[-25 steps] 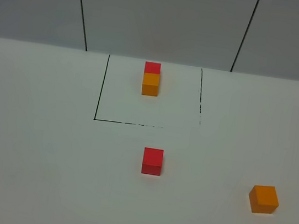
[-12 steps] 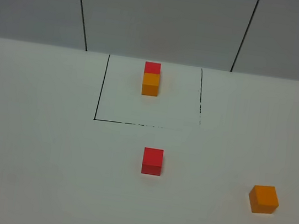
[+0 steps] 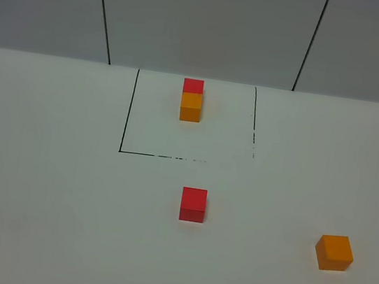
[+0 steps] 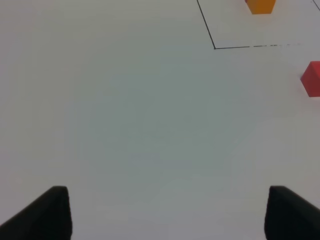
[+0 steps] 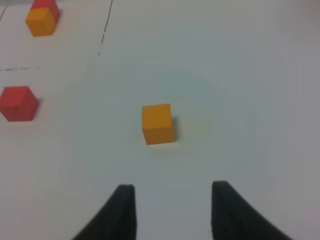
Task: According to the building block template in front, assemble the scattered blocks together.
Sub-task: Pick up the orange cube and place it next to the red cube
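The building block template [image 3: 192,99], a red cube joined to an orange one, stands inside a black-lined square at the back of the white table; its orange end [image 4: 260,5] shows in the left wrist view and the whole template [image 5: 42,17] in the right wrist view. The loose red cube [image 3: 193,204] sits mid-table, in front of the square. At the front right lies the loose orange cube [image 3: 334,252]. My left gripper [image 4: 167,210] is open and empty, left of the red cube [image 4: 312,78]. My right gripper [image 5: 172,200] hangs short of the orange cube [image 5: 158,123], fingers apart and empty.
A black-lined square [image 3: 120,150] is drawn on the table [image 3: 42,185] around the template, open toward the back. A grey panelled wall [image 3: 206,24] rises behind the table. Neither arm shows in the high view.
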Robot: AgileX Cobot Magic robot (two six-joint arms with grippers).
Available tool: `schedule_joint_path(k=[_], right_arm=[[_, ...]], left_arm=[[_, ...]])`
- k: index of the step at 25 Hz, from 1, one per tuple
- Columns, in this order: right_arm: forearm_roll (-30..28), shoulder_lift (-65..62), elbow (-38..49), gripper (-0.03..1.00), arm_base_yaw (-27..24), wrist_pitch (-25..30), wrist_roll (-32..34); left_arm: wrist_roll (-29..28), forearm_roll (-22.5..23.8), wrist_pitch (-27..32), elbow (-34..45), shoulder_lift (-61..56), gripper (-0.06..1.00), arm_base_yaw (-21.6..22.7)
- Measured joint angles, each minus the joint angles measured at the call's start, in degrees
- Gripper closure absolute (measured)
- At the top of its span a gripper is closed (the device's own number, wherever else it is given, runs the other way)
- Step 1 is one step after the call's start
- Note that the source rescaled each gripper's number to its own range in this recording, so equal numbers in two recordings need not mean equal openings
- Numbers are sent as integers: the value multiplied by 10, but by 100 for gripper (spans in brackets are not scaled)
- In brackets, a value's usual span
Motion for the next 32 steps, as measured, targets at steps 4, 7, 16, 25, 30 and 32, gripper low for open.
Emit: schedule_joint_path(k=[4, 7, 16, 25, 30, 32], right_arm=[[0, 0, 0, 97, 0, 0, 0], [0, 0, 0, 97, 0, 0, 0], [0, 0, 0, 97, 0, -1, 0], [0, 0, 0, 97, 0, -1, 0], [0, 0, 0, 97, 0, -1, 0], [0, 0, 0, 97, 0, -1, 0]], left_arm=[[0, 0, 0, 0, 0, 29, 0], [0, 0, 0, 0, 0, 29, 0], [0, 0, 0, 0, 0, 29, 0], [0, 0, 0, 0, 0, 29, 0], [0, 0, 0, 0, 0, 29, 0], [0, 0, 0, 0, 0, 29, 0]])
